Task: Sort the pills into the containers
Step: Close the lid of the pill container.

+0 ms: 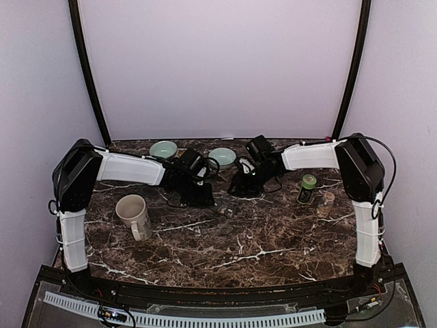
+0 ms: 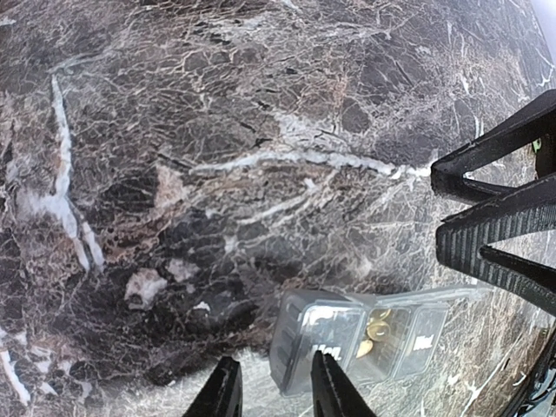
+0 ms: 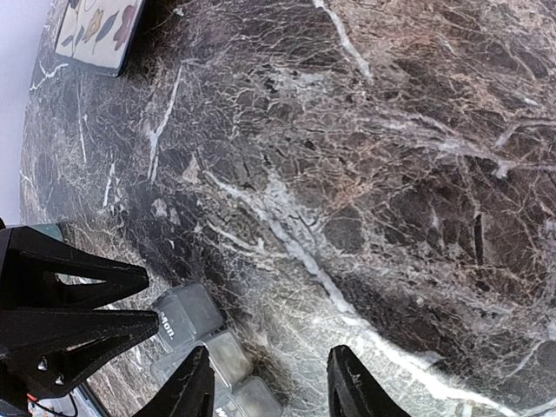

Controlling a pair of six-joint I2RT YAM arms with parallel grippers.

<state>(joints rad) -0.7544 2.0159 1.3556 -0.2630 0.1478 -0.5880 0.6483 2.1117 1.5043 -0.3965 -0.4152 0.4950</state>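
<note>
where both arms meet mid-table (image 1: 239, 246): one clear pill box (image 2: 347, 334), long axis running gripper to gripper. left gripper (image 2: 274, 391): part-open, empty, box end at its fingertip. right gripper (image 3: 269, 387): part-open, empty, box just beside. neither clearly nearer.

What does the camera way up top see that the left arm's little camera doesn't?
Only the top camera shows the mug, one green bowl, another green bowl, the green-capped bottle, and the whole left arm and right arm. Only the left wrist camera gets close enough to show the yellow pills inside the clear pill box. Both cameras show that pill box and the dark marble table.
</note>
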